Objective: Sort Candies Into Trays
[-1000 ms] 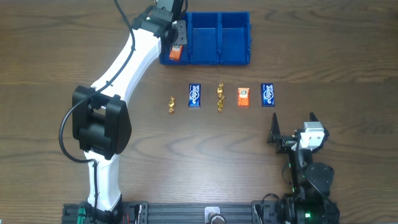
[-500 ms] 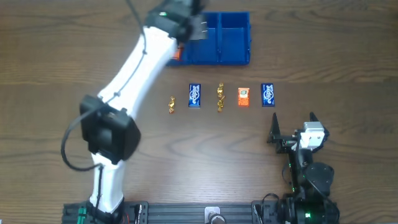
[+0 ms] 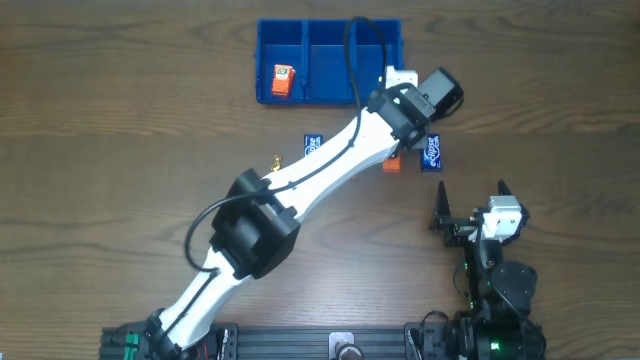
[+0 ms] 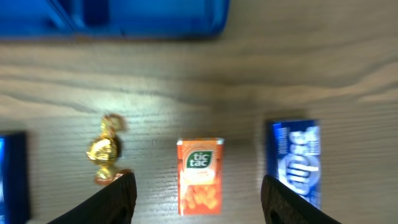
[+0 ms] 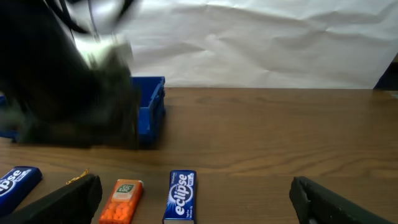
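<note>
Two tools are being shown with their fingers spread and nothing between them. The left tool [image 4: 199,202] is being held above the dark wooden bench [image 3: 120,120], with its arm stretched across toward the right part of the candy row. A small orange rectangular mint box [image 4: 199,175] is being framed between its parted fingers and is not being touched. Just beside that box, a gold foil-wrapped candy [image 4: 103,149] is being seen on one side and a flat blue gum pack [image 4: 295,160] on the other, each apart from the box. A second flat blue gum pack [image 3: 312,145] and another gold foil candy [image 3: 276,162] are being seen farther left in the row. A blue plastic three-compartment tray [image 3: 320,100] is being seen beyond the row, and a second orange mint box [image 3: 284,82] is being held in its left compartment. The right tool [image 5: 199,199] is being held well above the bench near its own base, facing the row and well apart from the candies.
</note>
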Controlling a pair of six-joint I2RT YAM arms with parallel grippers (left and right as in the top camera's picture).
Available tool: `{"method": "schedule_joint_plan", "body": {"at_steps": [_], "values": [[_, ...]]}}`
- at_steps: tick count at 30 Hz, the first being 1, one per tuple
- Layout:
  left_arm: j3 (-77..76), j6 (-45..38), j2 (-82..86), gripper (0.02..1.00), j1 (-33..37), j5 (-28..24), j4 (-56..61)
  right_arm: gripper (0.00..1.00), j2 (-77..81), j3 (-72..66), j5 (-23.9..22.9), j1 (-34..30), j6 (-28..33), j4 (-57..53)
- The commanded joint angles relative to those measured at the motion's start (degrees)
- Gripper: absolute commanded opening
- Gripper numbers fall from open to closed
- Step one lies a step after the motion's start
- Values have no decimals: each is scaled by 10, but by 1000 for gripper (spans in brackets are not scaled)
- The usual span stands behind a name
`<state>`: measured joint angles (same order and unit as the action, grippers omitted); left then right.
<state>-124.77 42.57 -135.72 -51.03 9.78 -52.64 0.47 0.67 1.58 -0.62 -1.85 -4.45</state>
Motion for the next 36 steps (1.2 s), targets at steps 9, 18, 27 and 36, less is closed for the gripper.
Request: {"method": "schedule_joint_plan", "body": {"at_steps": [9, 18, 27, 36], "values": [[16, 33, -67, 617, -3, -53, 5, 1000, -3, -2, 2, -2, 8, -2], [55, 38, -67, 625, -3, -68, 23, 1000, -3, -2, 2, -2, 8, -2], [56, 38, -80, 715, -4, -71, 24, 1000, -3, -2, 2, -2, 8, -2], [56, 37, -84, 472, -7, -72, 31, 1000, -3, -2, 2, -2, 8, -2]]}}
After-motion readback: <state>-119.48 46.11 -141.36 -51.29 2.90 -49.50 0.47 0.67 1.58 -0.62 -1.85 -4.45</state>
